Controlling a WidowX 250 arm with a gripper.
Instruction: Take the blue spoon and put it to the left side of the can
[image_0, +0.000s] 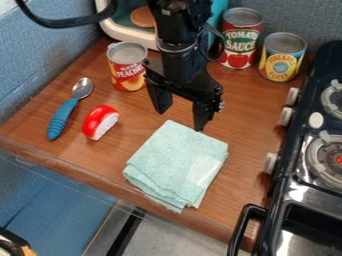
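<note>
The arm (179, 65) is cased in black, its rounded section ringed by a narrow greyish band. A thick black cable (67, 23) is looped outward, a thinner one curved alongside. The black gripper (180, 120) is built with two angular, tapered fingers, silvery hardware being fitted beside one.

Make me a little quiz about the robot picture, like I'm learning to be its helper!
1. True or false: the gripper is open above the counter.
2. Fill in the colour: the spoon has a ____ handle.
3. Which is closest to the stove?
A) the spoon
B) the cloth
C) the red and white toy

Key: 1 true; 2 blue; 3 B
</note>
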